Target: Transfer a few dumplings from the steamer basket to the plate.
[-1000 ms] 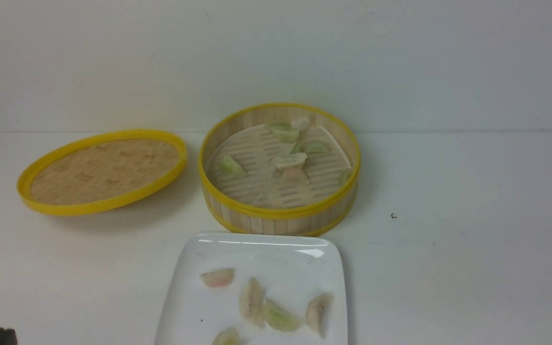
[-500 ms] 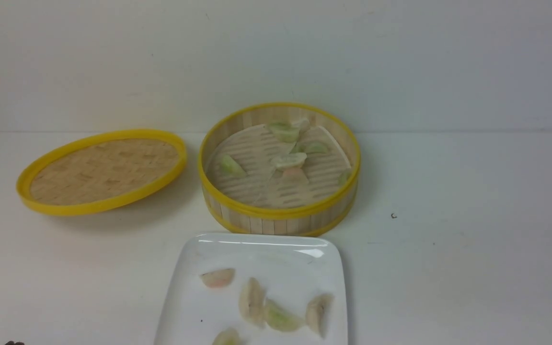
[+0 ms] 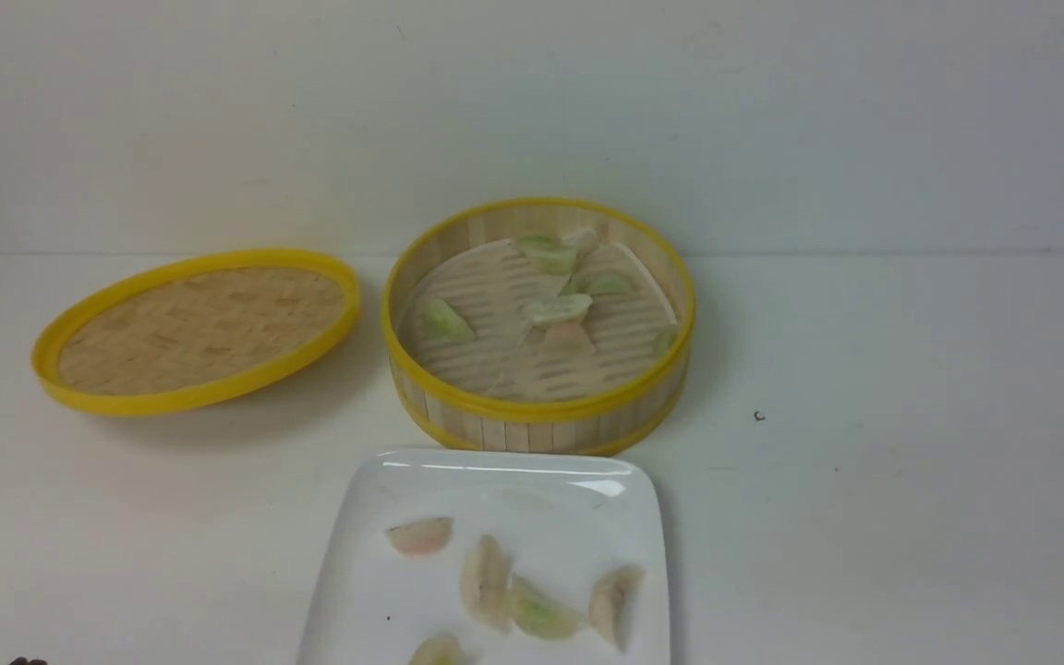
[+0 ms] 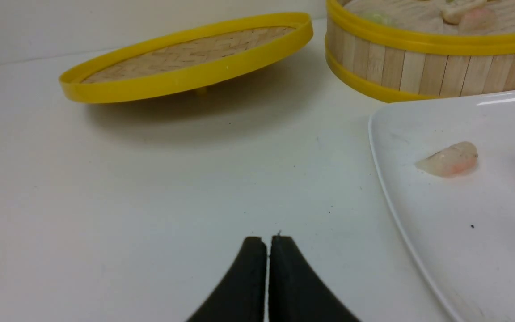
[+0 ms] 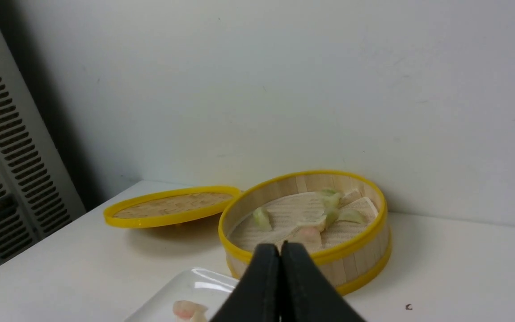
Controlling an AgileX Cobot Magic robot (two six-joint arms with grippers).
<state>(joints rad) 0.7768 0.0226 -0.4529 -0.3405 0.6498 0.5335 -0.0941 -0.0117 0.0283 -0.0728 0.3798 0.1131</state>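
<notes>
The steamer basket [image 3: 541, 411] stands at the back centre of the table, with several dumplings [image 3: 558, 309] on its slatted floor. In front of it lies the white plate [image 3: 375, 591], which holds several dumplings [image 3: 486, 582], one of them pinkish [image 3: 421, 535]. My left gripper [image 4: 268, 241] is shut and empty, low over the bare table left of the plate [image 4: 418, 255]; only a dark tip of it shows in the front view. My right gripper [image 5: 280, 248] is shut and empty, raised on the near side of the basket [image 5: 356, 264]. It is out of the front view.
The basket's shallow woven lid [image 3: 195, 328] with a yellow rim lies tilted on the table left of the basket. A plain wall runs close behind both. A small dark mark [image 3: 758, 417] is on the table right of the basket.
The dark part of my left arm at the lower left corner of the front view has drawn back almost out of the picture. Basket, plate and dumplings have not moved.
</notes>
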